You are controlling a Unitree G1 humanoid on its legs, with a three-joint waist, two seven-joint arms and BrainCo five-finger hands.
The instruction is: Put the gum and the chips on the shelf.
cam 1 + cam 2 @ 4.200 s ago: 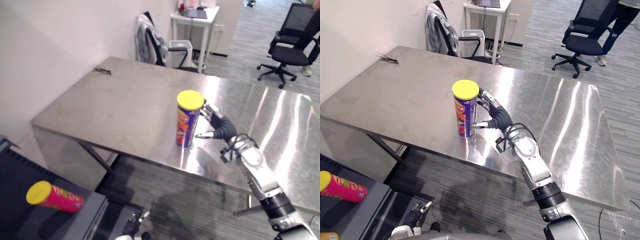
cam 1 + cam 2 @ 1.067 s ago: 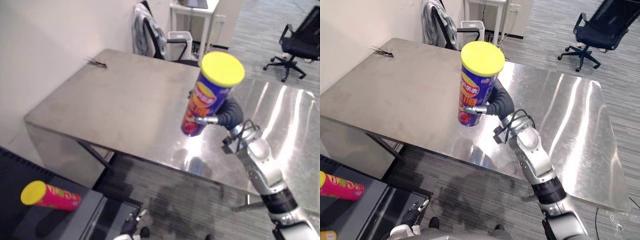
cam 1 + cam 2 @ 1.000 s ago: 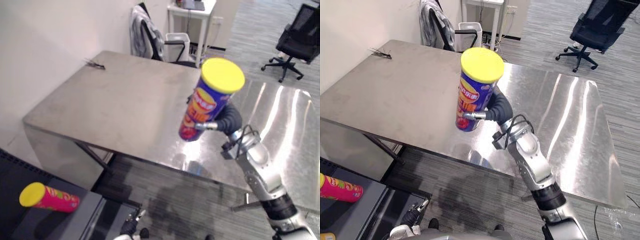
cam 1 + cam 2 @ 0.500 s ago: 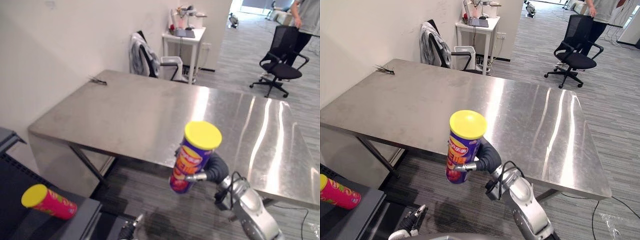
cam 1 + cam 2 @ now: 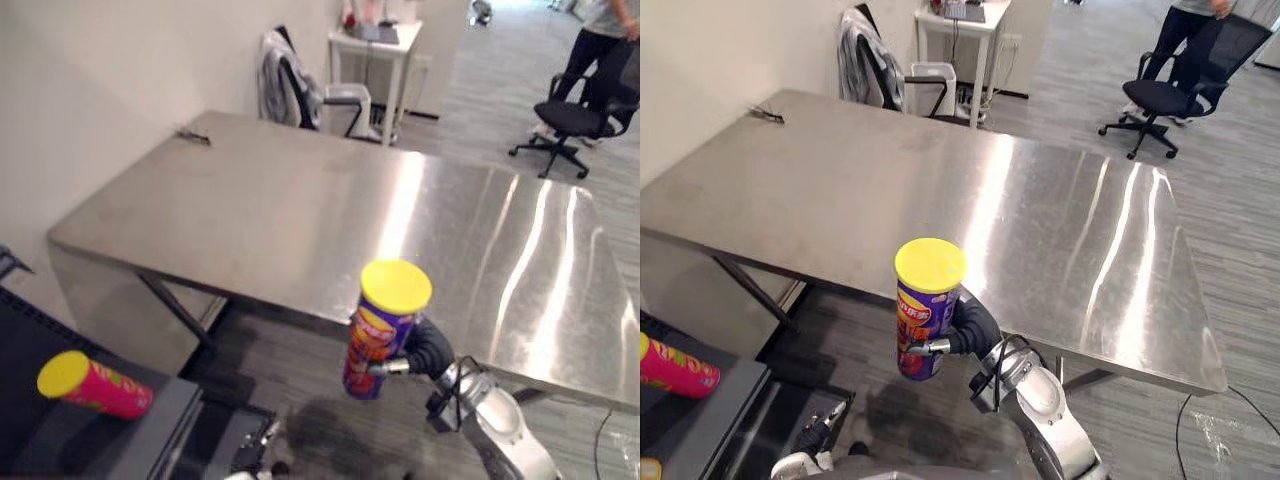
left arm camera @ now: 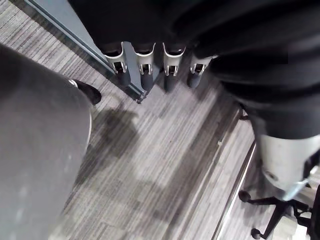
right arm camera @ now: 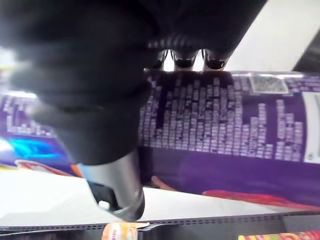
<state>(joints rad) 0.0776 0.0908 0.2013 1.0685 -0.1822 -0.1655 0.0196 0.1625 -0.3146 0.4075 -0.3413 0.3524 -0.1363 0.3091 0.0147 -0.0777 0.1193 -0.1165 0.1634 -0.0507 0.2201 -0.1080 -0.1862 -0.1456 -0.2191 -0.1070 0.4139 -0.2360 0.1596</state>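
Observation:
A purple chips can (image 5: 380,335) with a yellow lid hangs upright in the air, just in front of the steel table's (image 5: 300,220) near edge. My right hand (image 5: 430,350) is shut on it from the right. In the right wrist view the fingers (image 7: 185,60) and thumb wrap the can's purple side (image 7: 225,125). A pink can (image 5: 95,385) with a yellow lid stands upright on the dark shelf (image 5: 170,420) at the lower left. My left hand (image 6: 145,70) hangs low over the floor, its fingers straight and holding nothing.
A chair draped with clothing (image 5: 290,85), a bin and a white side table (image 5: 375,45) stand behind the steel table. A black office chair (image 5: 580,115) and a person (image 5: 600,20) are at the back right. A small dark item (image 5: 192,137) lies at the table's far left corner.
The view has shifted. My right hand has carried the chips can from above the table toward me, past the front edge and lower.

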